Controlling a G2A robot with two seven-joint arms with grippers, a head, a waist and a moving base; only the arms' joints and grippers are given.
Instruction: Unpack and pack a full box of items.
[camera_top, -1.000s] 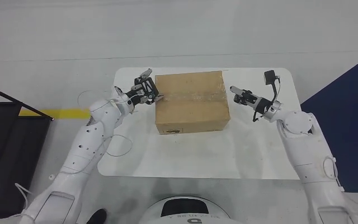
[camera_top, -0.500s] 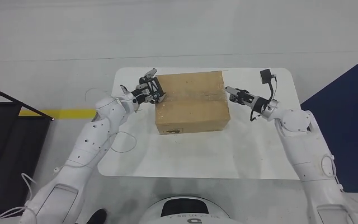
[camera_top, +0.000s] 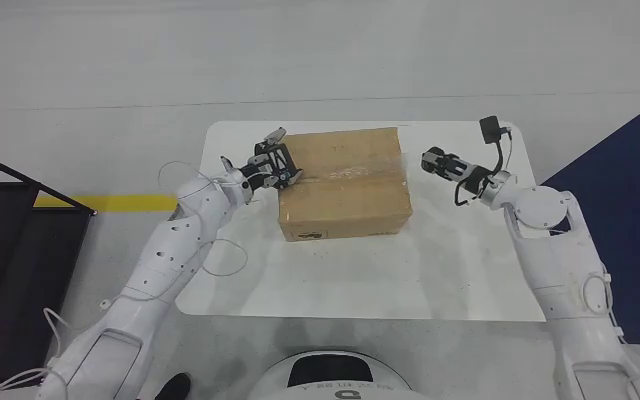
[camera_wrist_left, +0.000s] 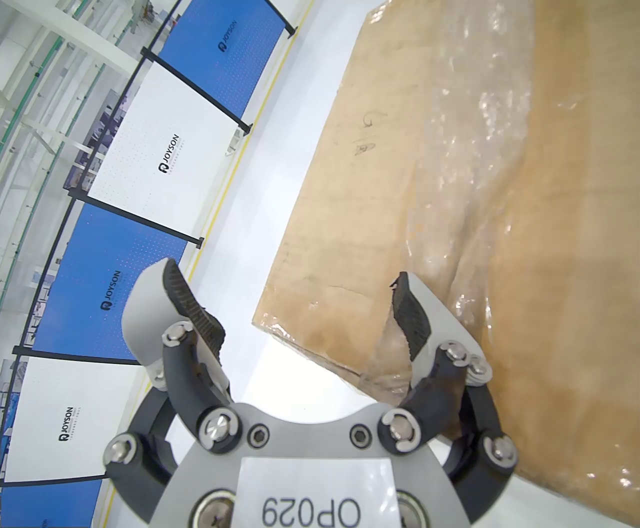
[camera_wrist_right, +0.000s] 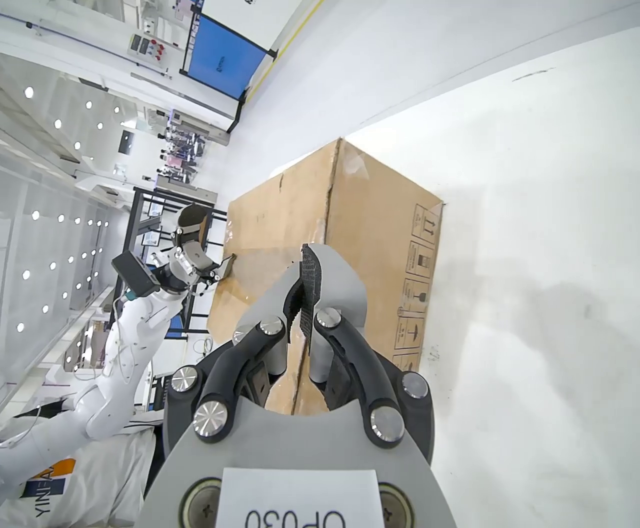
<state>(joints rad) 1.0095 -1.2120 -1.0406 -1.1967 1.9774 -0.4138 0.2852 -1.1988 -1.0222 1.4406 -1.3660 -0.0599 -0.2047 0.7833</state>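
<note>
Bright, even overhead light. Soft grey shadow on counter (camera_wrist_right: 550, 175) beside box (camera_wrist_right: 380, 240). Glare off tape (camera_wrist_left: 480, 110) just beyond left fingers (camera_wrist_left: 410, 310). Wrist views bend at edges.

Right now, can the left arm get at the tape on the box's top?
Probably yes: the left tool is open right at the box's end, one finger by the tape, and nothing lies between them.

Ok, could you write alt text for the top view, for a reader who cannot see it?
A closed, taped cardboard box stands on a white table. The left gripper is open at the box's left edge; the right gripper is shut, apart from the box's right edge.
</note>
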